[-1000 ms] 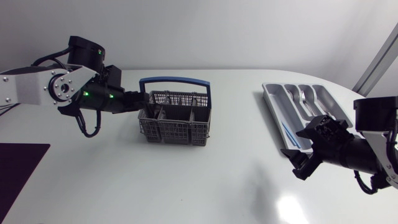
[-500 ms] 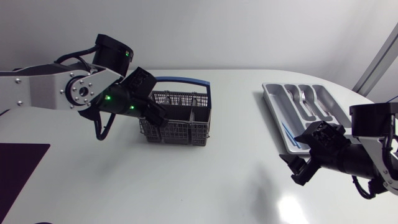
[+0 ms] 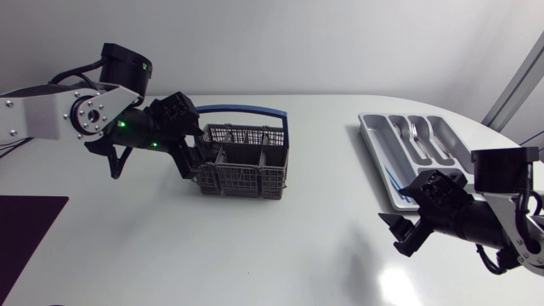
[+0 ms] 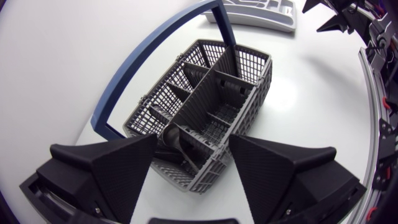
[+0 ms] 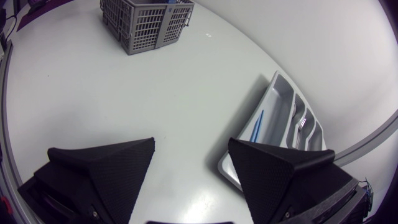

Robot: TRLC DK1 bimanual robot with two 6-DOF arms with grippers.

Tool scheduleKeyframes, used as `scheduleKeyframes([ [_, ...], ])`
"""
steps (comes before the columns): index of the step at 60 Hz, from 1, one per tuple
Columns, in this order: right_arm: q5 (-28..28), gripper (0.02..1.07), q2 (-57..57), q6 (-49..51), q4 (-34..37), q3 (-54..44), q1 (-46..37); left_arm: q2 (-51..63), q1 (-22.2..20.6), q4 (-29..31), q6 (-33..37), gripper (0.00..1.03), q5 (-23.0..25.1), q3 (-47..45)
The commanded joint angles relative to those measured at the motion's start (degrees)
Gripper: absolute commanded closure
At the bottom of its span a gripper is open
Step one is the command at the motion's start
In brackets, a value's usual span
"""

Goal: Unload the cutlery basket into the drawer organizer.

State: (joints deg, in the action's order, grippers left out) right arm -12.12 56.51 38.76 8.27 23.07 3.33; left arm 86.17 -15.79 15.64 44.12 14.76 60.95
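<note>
The grey cutlery basket (image 3: 240, 165) with a blue handle (image 3: 242, 110) stands at the table's middle left. My left gripper (image 3: 190, 155) hovers open at its left end. In the left wrist view the basket (image 4: 205, 112) lies just ahead of and below the open left gripper (image 4: 191, 167), and a dark utensil (image 4: 176, 140) sits in the nearest compartment. The grey drawer organizer (image 3: 380, 149) lies at the right and holds a fork (image 3: 416, 136) and a blue piece (image 3: 393, 179). My right gripper (image 3: 402, 233) hangs open and empty, in front of the organizer's near end.
In the right wrist view, ahead of the open gripper (image 5: 189, 180), the organizer (image 5: 273, 118) lies close and the basket (image 5: 146, 18) far off across bare white tabletop. A dark mat (image 3: 25, 225) covers the front left corner.
My left gripper has opened. It swung over the basket's left end, then drew back a little to the left. The right arm has drifted slightly towards the table's front.
</note>
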Motion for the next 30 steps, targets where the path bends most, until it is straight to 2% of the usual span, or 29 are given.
scheduleKeyframes([
  [1,0.34,0.21,1.32,-0.71,-0.98,-2.06,0.27,1.90,0.50,-1.58,7.21,0.21,0.70,-0.22],
  [7,0.34,0.21,1.58,-0.44,-1.68,-2.42,0.27,3.30,0.41,-2.19,13.19,0.21,0.00,0.22],
  [30,0.34,0.21,3.61,-0.36,-3.97,-2.94,0.27,9.19,0.67,-2.02,18.81,0.22,-2.72,6.02],
])
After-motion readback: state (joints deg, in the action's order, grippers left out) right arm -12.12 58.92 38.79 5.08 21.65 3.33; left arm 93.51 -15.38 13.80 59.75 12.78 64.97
